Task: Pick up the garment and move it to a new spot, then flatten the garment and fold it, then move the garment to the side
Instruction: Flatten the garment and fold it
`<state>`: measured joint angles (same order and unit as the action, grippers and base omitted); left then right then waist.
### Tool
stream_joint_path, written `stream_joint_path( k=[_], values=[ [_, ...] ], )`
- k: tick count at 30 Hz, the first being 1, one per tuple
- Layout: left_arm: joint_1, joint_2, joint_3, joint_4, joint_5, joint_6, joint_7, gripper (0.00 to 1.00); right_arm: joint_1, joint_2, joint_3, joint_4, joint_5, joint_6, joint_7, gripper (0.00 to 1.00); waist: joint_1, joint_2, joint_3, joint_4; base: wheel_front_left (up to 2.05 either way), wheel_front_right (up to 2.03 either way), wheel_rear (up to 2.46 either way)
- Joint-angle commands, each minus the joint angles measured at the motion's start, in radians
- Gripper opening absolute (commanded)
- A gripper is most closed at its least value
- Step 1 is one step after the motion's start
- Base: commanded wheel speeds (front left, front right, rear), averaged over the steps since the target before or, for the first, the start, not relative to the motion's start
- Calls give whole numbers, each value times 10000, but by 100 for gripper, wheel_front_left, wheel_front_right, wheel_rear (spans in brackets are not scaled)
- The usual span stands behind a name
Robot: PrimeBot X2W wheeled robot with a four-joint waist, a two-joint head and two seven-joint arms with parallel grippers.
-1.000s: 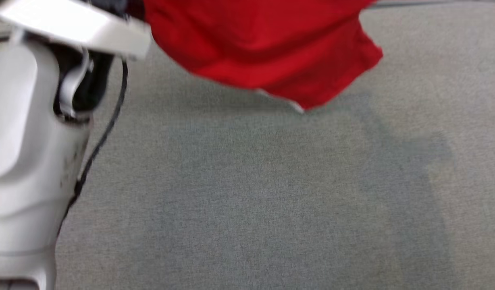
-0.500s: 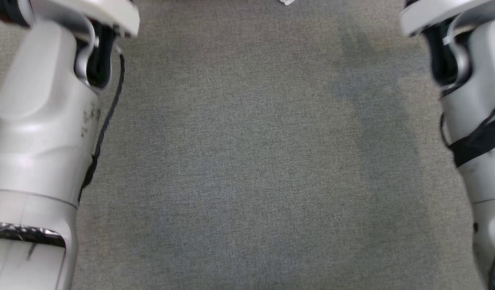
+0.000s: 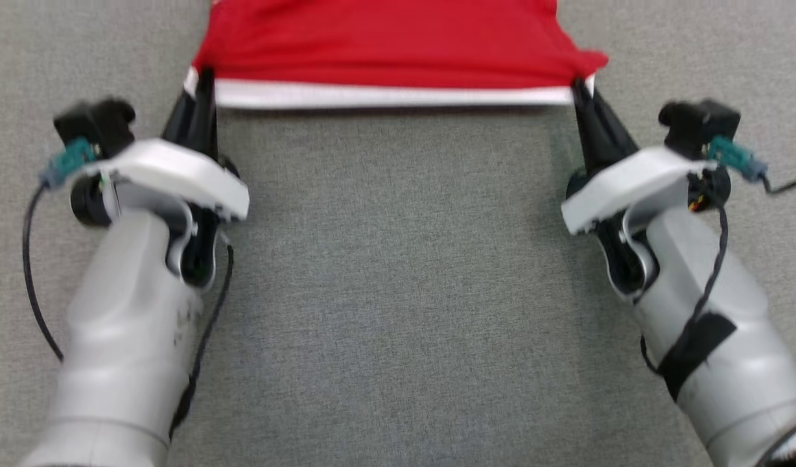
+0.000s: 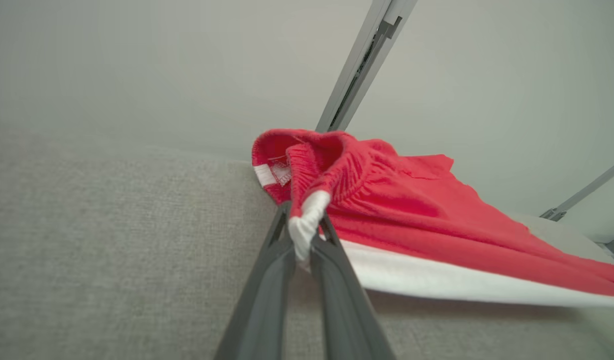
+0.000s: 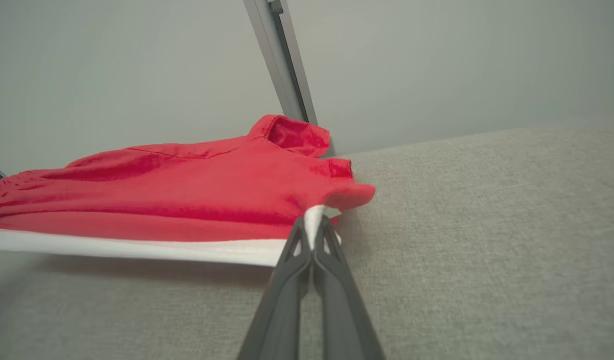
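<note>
Left gripper (image 3: 202, 81) and right gripper (image 3: 581, 91) each pinch a near corner of the red garment (image 3: 385, 39), which I see stretched between them at the far side of the grey surface (image 3: 398, 292), a metal rail (image 4: 359, 65) behind it, its sewn tag (image 4: 281, 173) too blurred to read.

Garment (image 3: 385, 45), 12 o'clock on worktop (image 3: 398, 292); near corners held by left end effector (image 3: 204, 76) (10 o'clock) and right end effector (image 3: 577, 87) (2 o'clock).

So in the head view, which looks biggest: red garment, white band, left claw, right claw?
Biggest: red garment.
Next: white band.
Smallest: left claw and right claw; they look alike, so unranked.
</note>
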<state>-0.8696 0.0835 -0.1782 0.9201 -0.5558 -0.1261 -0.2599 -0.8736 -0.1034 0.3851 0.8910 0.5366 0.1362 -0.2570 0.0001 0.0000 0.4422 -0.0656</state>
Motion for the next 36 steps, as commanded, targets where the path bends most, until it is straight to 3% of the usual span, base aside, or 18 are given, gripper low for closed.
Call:
stream_joint_path(
  k=[1,17,30,36],
  values=[
    [273,267,214,-86,16,45,-73,0,304,-333,-116,-118,119,-101,-114,0,-1,0,-301,4,0,0,0],
    [6903,248,53,-4262,571,-6,-74,0,6914,-863,-646,-4332,-233,-99,79,0,-1,0,-2770,-192,0,0,0],
    [9977,1025,112,-8993,361,1081,2042,0,10391,-830,-2602,-9120,-1680,-110,3243,0,-1,0,-3828,-309,0,0,0],
    [10475,990,70,-10038,135,1336,2670,0,10856,-652,-3030,-10250,-1938,-113,3999,0,-1,0,-3927,-269,0,0,0]
  ],
)
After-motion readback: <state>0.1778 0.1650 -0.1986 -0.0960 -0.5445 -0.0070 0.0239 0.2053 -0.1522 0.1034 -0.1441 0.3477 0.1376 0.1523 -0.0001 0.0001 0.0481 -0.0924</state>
